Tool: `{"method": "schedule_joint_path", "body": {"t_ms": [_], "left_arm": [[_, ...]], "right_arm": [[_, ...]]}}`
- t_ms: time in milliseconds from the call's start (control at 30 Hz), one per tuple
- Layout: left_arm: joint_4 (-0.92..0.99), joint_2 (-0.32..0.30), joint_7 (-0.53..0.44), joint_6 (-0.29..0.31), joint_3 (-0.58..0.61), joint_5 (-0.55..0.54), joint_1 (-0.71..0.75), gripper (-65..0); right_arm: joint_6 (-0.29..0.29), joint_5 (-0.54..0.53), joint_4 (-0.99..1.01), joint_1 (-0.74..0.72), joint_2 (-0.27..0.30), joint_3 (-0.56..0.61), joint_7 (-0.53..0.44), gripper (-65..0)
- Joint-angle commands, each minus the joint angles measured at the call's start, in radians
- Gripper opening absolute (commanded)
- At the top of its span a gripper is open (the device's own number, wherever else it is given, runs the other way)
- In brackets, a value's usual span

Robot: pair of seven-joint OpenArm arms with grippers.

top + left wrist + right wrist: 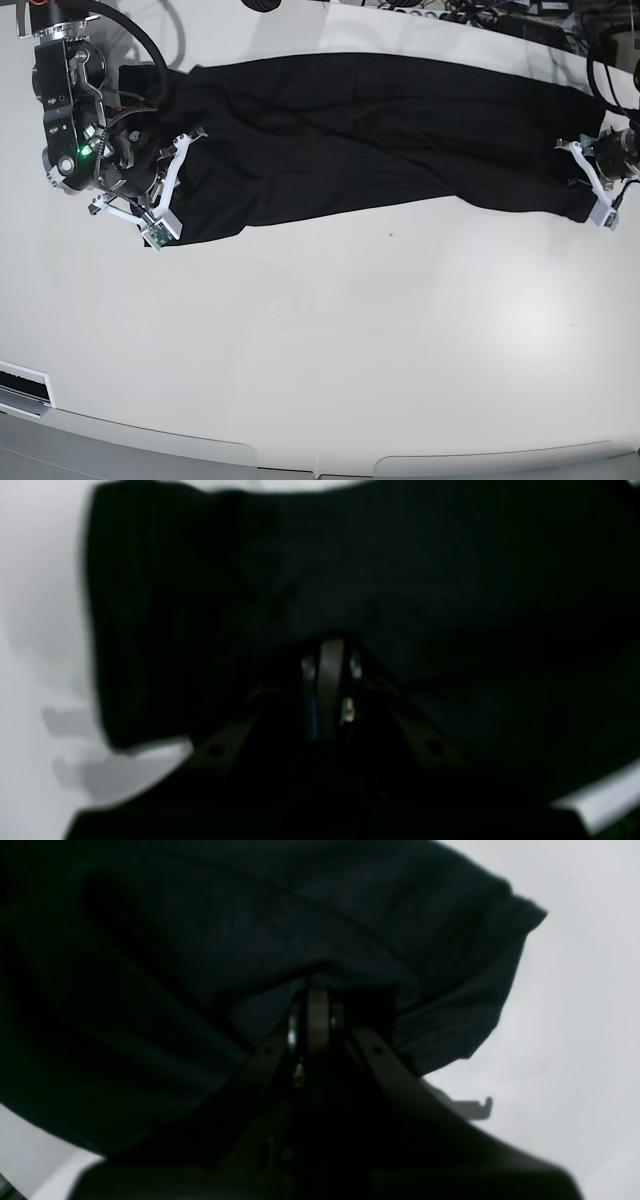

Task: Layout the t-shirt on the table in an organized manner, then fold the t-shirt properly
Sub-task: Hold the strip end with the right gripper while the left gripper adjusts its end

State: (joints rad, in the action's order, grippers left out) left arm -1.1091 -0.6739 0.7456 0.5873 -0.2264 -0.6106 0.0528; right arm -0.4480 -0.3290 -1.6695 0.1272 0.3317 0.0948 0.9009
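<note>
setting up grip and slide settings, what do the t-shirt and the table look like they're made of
The t-shirt: soft, matte black knit fabric, probably cotton; it drapes, wrinkles and bunches where pulled. The table: hard, smooth, glossy white surface, perhaps laminate or coated board; it shows soft light reflections and no texture.

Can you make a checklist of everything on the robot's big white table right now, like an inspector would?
Surface: glossy white smooth table, bare in front of the shirt, curved near edge.
Job's things: plain black soft fabric t-shirt stretched in a long band across the far half, wrinkled, not yet folded.
Clutter: a tiny dark speck on the table by the shirt; nothing else seen.
Grippers: left tool shut on the shirt's end on the base view's right; right tool shut on the opposite end.
Cables: black cables loop from the right arm; a tangle lies past the far edge.
Surroundings: grey floor strip below the near edge.
</note>
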Motion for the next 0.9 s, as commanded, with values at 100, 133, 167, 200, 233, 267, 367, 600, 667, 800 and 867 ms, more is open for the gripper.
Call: {"method": "schedule_joint_path", "body": {"t_ms": [100,133,167,200,233,267,367,600,667,800,867], "left_arm": [[-0.081,-0.081,0.154,0.004,-0.047,-0.166,-0.019,-65.0],[-0.093,-0.094,0.203,0.005,-0.062,-0.202,-0.020,-65.0],[-0.106,-0.107,0.244,0.008,-0.078,-0.241,-0.020,-65.0],[-0.117,-0.121,0.281,0.017,-0.094,-0.278,-0.020,-65.0],[-0.124,-0.135,0.319,0.031,-0.114,-0.314,-0.020,-65.0],[-0.131,-0.148,0.352,0.040,-0.137,-0.346,-0.020,-65.0],[-0.132,-0.175,0.377,0.044,-0.234,-0.386,-0.014,-65.0],[-0.009,-0.175,0.343,0.005,-0.386,-0.375,0.024,-65.0],[0.048,-0.172,0.298,0.035,-0.385,-0.337,0.044,-65.0],[0.154,-0.171,0.275,0.042,-0.385,-0.348,0.055,-26.3],[0.191,-0.171,0.277,0.050,-0.385,-0.361,0.055,-19.9]], "right_arm": [[-0.005,-0.007,-0.014,-0.020,0.009,-0.006,-0.015,-65.0],[-0.005,-0.010,-0.014,-0.021,0.009,-0.006,-0.015,-65.0],[-0.005,-0.011,-0.014,-0.022,0.009,-0.006,-0.015,-65.0],[-0.005,-0.011,-0.014,-0.023,0.009,-0.006,-0.015,-65.0],[-0.005,-0.011,-0.014,-0.026,0.009,-0.006,-0.015,-65.0],[-0.005,-0.010,-0.014,-0.027,0.009,-0.006,-0.015,-65.0],[-0.005,-0.010,-0.014,-0.028,0.009,-0.006,-0.015,-65.0],[-0.005,-0.011,-0.014,-0.027,0.009,-0.006,-0.014,-65.0],[-0.005,-0.011,-0.014,-0.027,0.009,-0.006,-0.008,-65.0],[-0.005,-0.011,-0.014,-0.027,0.009,-0.006,-0.001,-65.0],[-0.005,-0.011,-0.014,-0.027,0.009,-0.006,0.000,-65.0]]}}
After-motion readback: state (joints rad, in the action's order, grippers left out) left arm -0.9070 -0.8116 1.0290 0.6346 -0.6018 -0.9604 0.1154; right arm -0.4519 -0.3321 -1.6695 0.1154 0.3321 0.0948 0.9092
